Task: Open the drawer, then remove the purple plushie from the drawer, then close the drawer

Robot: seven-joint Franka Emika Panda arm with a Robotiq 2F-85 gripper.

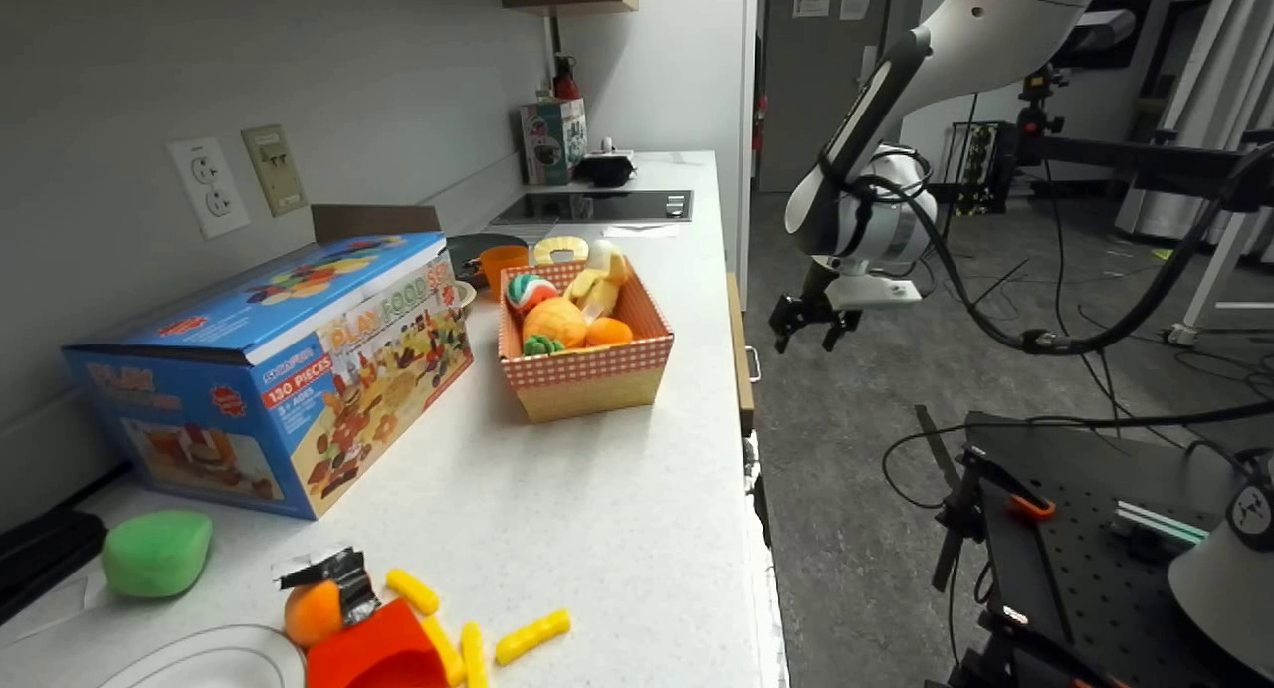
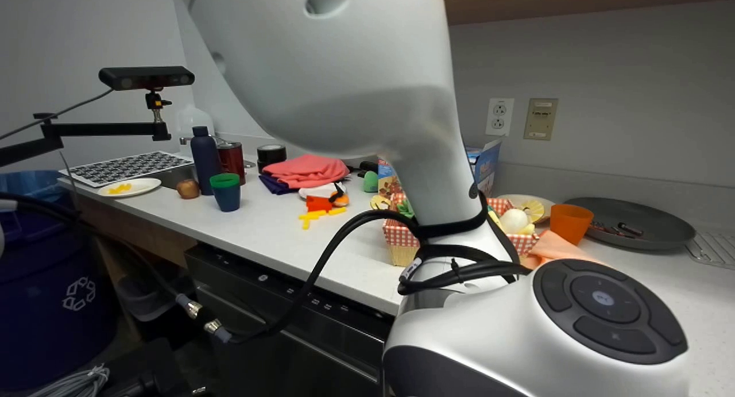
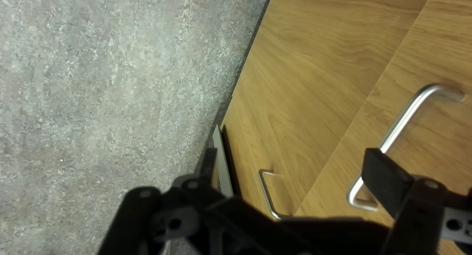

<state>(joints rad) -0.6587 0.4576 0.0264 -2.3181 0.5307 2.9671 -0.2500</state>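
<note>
The tan wood drawer front [image 3: 435, 44] fills the right of the wrist view, with a silver bar handle [image 3: 400, 124] on it. In an exterior view the drawer front [image 1: 744, 389] sits under the counter edge with its handle [image 1: 754, 363] facing the floor side; no white inside shows and it looks shut. My gripper [image 1: 807, 342] is open and empty, a little out from the handle. In the wrist view, one fingertip of the gripper [image 3: 293, 157] overlaps the handle; contact cannot be told. The purple plushie is out of view. The gripper is not visible in the remaining exterior view.
A lower cabinet door with its own handle [image 3: 269, 196] lies below the drawer. On the counter [image 1: 637, 529] stand a red checked basket [image 1: 587, 369] of toy food and a blue play food box [image 1: 279, 359]. A green toy [image 1: 157, 554] lies near the wall.
</note>
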